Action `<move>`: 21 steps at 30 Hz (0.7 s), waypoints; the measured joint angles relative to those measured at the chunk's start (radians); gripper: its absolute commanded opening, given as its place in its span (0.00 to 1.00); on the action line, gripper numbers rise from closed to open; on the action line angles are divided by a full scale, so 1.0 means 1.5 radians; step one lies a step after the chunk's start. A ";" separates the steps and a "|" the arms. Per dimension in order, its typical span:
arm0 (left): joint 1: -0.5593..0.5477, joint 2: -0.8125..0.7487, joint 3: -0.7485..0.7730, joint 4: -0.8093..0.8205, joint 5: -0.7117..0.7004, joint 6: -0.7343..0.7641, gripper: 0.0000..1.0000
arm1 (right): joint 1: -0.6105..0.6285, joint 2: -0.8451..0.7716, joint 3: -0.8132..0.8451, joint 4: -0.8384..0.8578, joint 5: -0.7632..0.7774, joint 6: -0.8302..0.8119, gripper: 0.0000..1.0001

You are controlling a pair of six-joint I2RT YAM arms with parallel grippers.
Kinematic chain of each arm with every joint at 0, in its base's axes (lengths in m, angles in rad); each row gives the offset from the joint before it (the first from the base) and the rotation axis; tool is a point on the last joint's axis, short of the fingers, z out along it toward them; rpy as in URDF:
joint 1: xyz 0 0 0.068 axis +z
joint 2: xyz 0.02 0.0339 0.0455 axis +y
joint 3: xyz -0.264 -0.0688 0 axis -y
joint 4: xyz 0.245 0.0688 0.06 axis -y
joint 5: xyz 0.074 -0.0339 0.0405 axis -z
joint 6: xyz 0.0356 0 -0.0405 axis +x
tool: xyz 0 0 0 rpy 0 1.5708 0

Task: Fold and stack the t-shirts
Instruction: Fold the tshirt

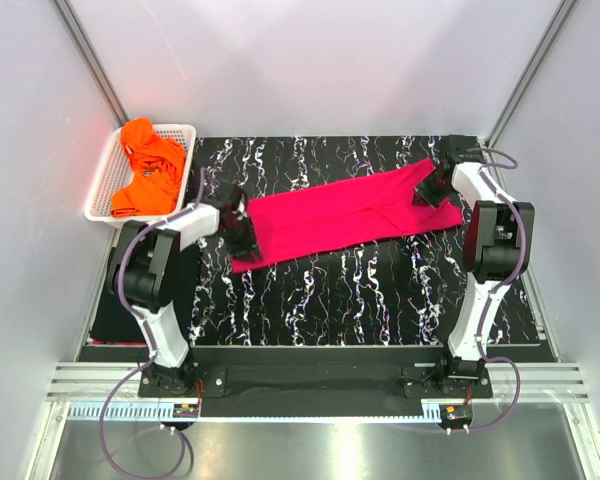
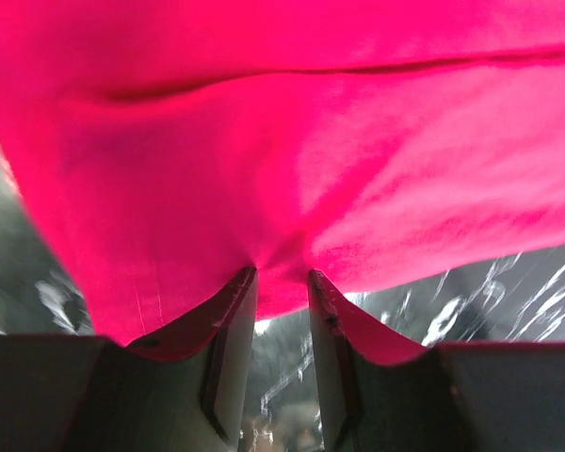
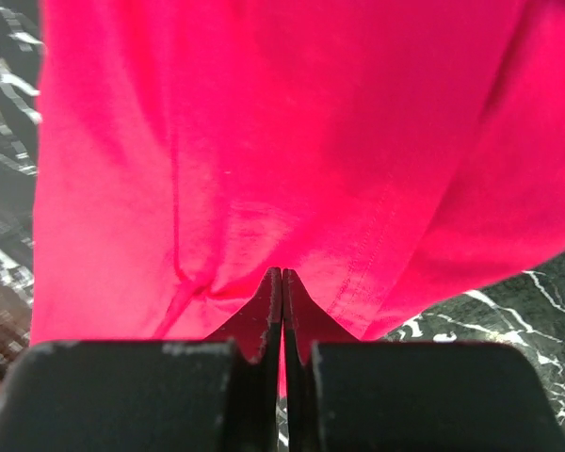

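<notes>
A hot pink t-shirt [image 1: 340, 215], folded into a long strip, lies slantwise across the mat from near left to far right. My left gripper [image 1: 242, 232] is at its left end. In the left wrist view the pink t-shirt [image 2: 292, 141] lies under the fingertips of the left gripper [image 2: 282, 273], whose jaws stand a little apart. At the strip's right end is my right gripper [image 1: 432, 188]. In the right wrist view its jaws [image 3: 282, 273] are pressed together on the edge of the pink cloth [image 3: 264, 122]. Orange t-shirts [image 1: 150, 165] lie heaped in the basket.
The white lattice basket [image 1: 100, 185] stands at the far left corner of the black white-veined mat [image 1: 360, 290]. A dark flat thing [image 1: 110, 318] lies along the mat's left edge, by the left arm. Grey walls close in the sides and back.
</notes>
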 measured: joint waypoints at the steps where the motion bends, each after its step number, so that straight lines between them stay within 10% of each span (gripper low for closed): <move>1: -0.016 -0.014 -0.017 0.000 0.000 -0.001 0.36 | 0.002 0.001 -0.005 0.001 0.004 0.001 0.00; 21: -0.427 -0.163 -0.149 0.003 0.009 -0.104 0.53 | 0.048 0.148 0.093 0.112 0.030 -0.040 0.00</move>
